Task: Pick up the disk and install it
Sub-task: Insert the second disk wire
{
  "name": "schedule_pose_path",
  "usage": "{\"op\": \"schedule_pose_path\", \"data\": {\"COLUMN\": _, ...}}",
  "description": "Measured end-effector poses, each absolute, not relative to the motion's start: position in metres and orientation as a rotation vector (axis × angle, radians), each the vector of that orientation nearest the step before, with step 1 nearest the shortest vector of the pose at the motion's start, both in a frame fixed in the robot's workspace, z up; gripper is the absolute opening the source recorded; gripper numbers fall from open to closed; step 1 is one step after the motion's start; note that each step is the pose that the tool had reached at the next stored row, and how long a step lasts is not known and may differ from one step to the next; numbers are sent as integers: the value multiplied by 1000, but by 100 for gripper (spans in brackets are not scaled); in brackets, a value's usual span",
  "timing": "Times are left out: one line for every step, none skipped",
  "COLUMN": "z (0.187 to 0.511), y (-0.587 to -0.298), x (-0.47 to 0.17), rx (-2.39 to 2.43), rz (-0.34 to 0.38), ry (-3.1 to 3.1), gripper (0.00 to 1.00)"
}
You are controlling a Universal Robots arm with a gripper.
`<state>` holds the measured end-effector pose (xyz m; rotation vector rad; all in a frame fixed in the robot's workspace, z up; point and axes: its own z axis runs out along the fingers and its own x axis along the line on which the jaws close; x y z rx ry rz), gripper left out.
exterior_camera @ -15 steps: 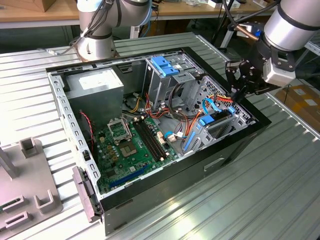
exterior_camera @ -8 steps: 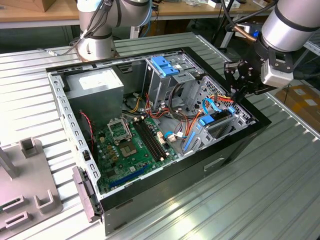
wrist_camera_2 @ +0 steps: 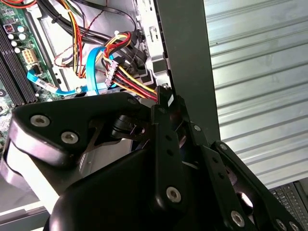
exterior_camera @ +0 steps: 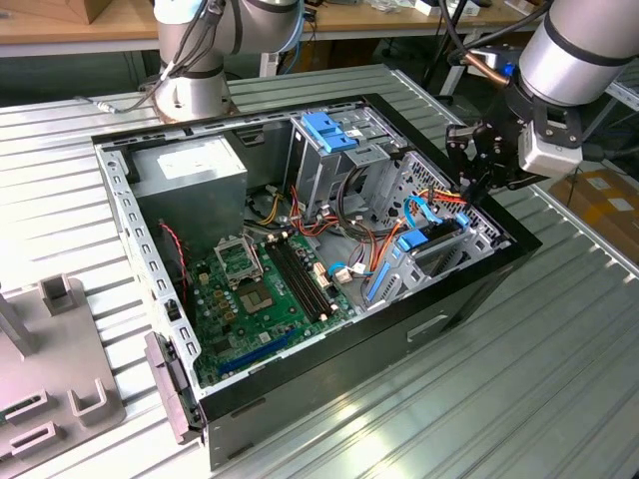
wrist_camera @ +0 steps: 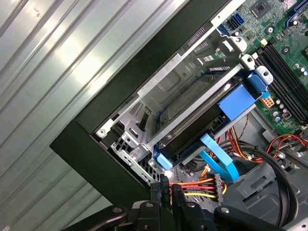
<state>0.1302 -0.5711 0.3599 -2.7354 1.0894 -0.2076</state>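
Observation:
The disk (wrist_camera: 192, 134) lies in the drive bay at the corner of the open computer case (exterior_camera: 469, 299). It is a black body held by a blue bracket (wrist_camera: 237, 104). In the exterior view the disk (exterior_camera: 436, 251) sits at the case's right end, in front of a blue cable. My gripper (exterior_camera: 469, 185) hangs over that corner, just above the bay. In both wrist views its fingers are slightly open at the ends of the red, yellow and black wires (wrist_camera_2: 137, 84) of a black power connector. My gripper (wrist_camera: 166, 191) is a short way from the disk's end and is not touching it.
A grey power-supply box (exterior_camera: 190, 170) and a metal drive cage with a blue handle (exterior_camera: 324, 130) stand at the back of the case. The green motherboard (exterior_camera: 260, 289) lies in the middle. Grey fixtures (exterior_camera: 60, 294) sit at the exterior view's left. The ribbed metal table (exterior_camera: 519, 399) surrounds the case.

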Motion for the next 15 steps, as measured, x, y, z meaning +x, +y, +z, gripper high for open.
{"op": "schedule_pose_path", "data": {"z": 360, "y": -571, "x": 130, "rx": -2735, "rz": -208, "ry": 1089, "gripper": 24}}
{"op": "schedule_pose_path", "data": {"z": 360, "y": -571, "x": 130, "rx": -2736, "rz": -208, "ry": 1089, "gripper": 24}}
{"op": "schedule_pose_path", "data": {"z": 359, "y": -571, "x": 130, "rx": -2735, "rz": -207, "ry": 1089, "gripper": 24}}
{"op": "schedule_pose_path", "data": {"z": 358, "y": -571, "x": 130, "rx": -2735, "rz": -207, "ry": 1089, "gripper": 24}}
{"op": "schedule_pose_path", "data": {"z": 358, "y": -571, "x": 130, "rx": -2735, "rz": -208, "ry": 1089, "gripper": 24}}
{"op": "schedule_pose_path", "data": {"z": 358, "y": -571, "x": 130, "rx": -2736, "rz": -208, "ry": 1089, "gripper": 24}}
{"op": "schedule_pose_path", "data": {"z": 358, "y": -571, "x": 130, "rx": -2736, "rz": -208, "ry": 1089, "gripper": 24}}
{"op": "schedule_pose_path", "data": {"z": 358, "y": -571, "x": 131, "rx": -2740, "rz": -206, "ry": 1076, "gripper": 24}}
{"op": "schedule_pose_path", "data": {"z": 358, "y": -571, "x": 131, "rx": -2743, "rz": -205, "ry": 1067, "gripper": 24}}
{"op": "schedule_pose_path", "data": {"z": 358, "y": -571, "x": 131, "rx": -2746, "rz": -204, "ry": 1059, "gripper": 24}}
{"op": "schedule_pose_path", "data": {"z": 358, "y": -571, "x": 131, "rx": -2746, "rz": -204, "ry": 1059, "gripper": 24}}
{"op": "schedule_pose_path", "data": {"z": 358, "y": -571, "x": 131, "rx": -2746, "rz": -204, "ry": 1058, "gripper": 24}}
{"op": "schedule_pose_path", "data": {"z": 358, "y": -571, "x": 131, "rx": -2746, "rz": -204, "ry": 1058, "gripper": 24}}
{"op": "schedule_pose_path", "data": {"z": 358, "y": -571, "x": 131, "rx": -2746, "rz": -204, "ry": 1058, "gripper": 24}}
{"op": "schedule_pose_path", "data": {"z": 358, "y": -571, "x": 131, "rx": -2746, "rz": -204, "ry": 1058, "gripper": 24}}
